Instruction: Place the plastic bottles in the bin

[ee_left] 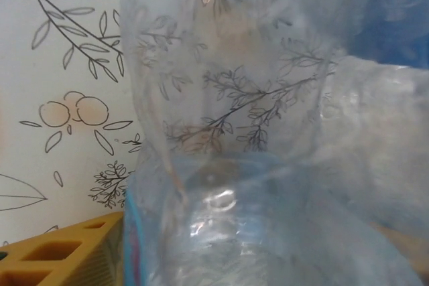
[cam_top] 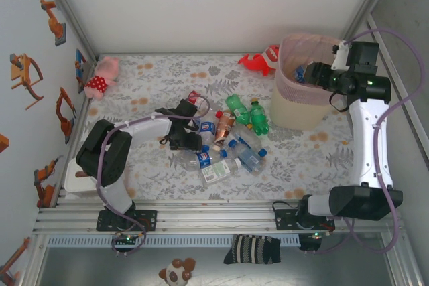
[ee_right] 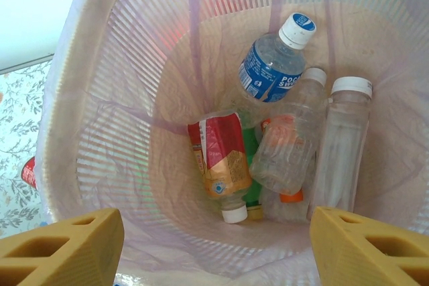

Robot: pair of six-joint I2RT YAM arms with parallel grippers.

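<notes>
From above: finds the plastic bottles [cam_top: 228, 142] heaped mid-table on the flowered cloth [cam_top: 154, 78], long axes pointing every way, two green ones at the heap's far right. Puts the left gripper [cam_top: 182, 132] at the heap's left edge, down among the clear ones, nearer by far than its partner. Places the right gripper [cam_top: 314, 72] above the mouth of the bin [cam_top: 295, 115], well apart from the heap, which lies to the bin's left.

From the left wrist: meets a clear bottle [ee_left: 255, 165] pressed close to the lens, just right of the left finger [ee_left: 60, 252] at the lower corner. Hides the opposite finger behind plastic, so cannot tell whether the jaws are spread or clamped. Cannot tell this bottle's long axis either.

From the right wrist: looks straight down into the pink-lined tub onto the binned bottles [ee_right: 268, 132] lying at its bottom. Shows the right fingers [ee_right: 60, 246] spread wide with nothing between. Judging by this, gives the next pick to the left arm, with a carry rightward and away toward the tub.
</notes>
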